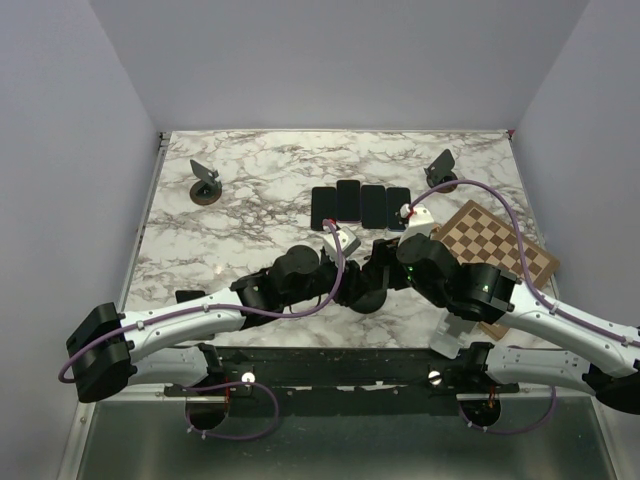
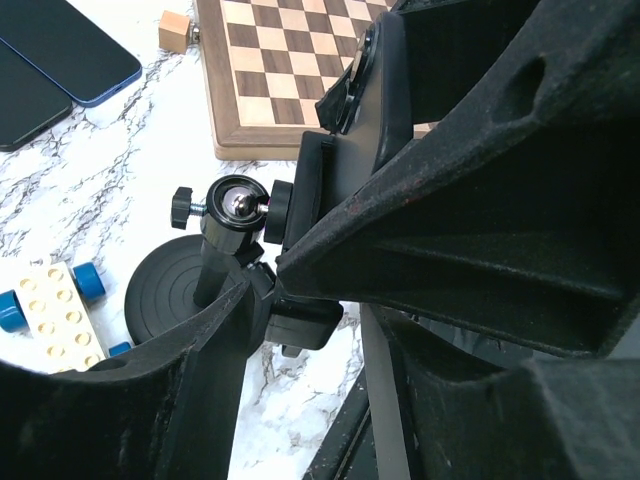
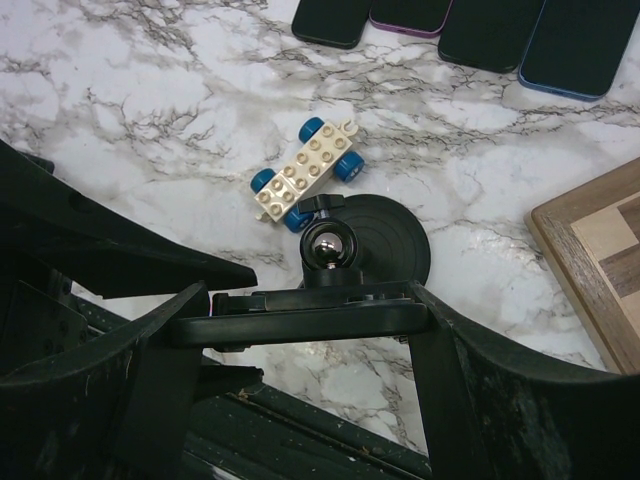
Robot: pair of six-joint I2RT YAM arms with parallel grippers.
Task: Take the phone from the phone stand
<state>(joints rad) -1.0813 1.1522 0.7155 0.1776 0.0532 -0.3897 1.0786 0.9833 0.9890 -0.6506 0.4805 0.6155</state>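
Note:
The black phone [image 3: 300,322] stands in the black phone stand [image 3: 385,240], which has a round base and a shiny ball joint. My right gripper [image 3: 300,340] is shut on the phone, one finger on each of its side edges. In the left wrist view the phone [image 2: 385,90] shows edge-on against the stand's cradle [image 2: 312,190]. My left gripper [image 2: 320,340] is open, and the cradle's bottom lip lies against its left finger. In the top view both grippers meet at the table's middle, left [image 1: 362,290] and right [image 1: 385,268], hiding the phone.
Several phones [image 1: 360,205] lie flat in a row behind. A chessboard [image 1: 497,250] lies at right, with a small wooden block [image 2: 175,30] beside it. A toy brick car [image 3: 305,175] sits next to the stand's base. Two empty stands [image 1: 205,180] [image 1: 442,165] stand at the back.

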